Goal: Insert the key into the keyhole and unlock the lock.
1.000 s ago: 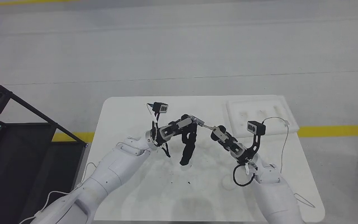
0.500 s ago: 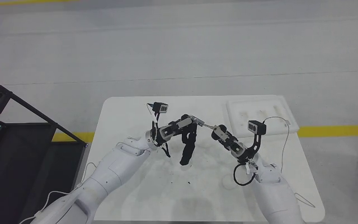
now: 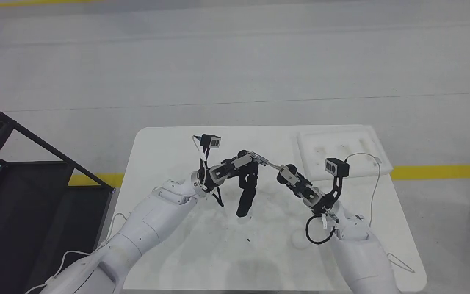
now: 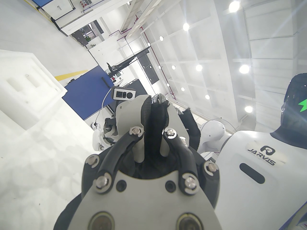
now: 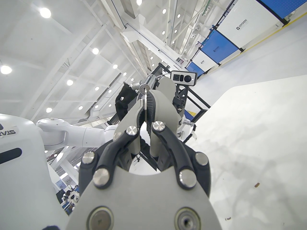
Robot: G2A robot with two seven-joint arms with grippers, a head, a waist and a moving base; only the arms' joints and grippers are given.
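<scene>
Two-handed hold, raised above the white surface (image 3: pixel 165 158) near its middle. Grips the black-covered lock (image 3: pixel 245 195) in the closed left hand (image 4: pixel 156 100), with the metal cylinder end past the fingertips and a black tail hanging down toward the surface. Pinches the key (image 5: pixel 145 102) edge-on between the ribbed pads (image 5: pixel 151 105) of the closed right hand (image 5: pixel 145 94), key tip set against the keyhole (image 5: pixel 143 88) in the cylinder face, depth of entry not discernible; white foam tray (image 3: pixel 367 141) at the far right corner of the surface, well apart from both hands.
</scene>
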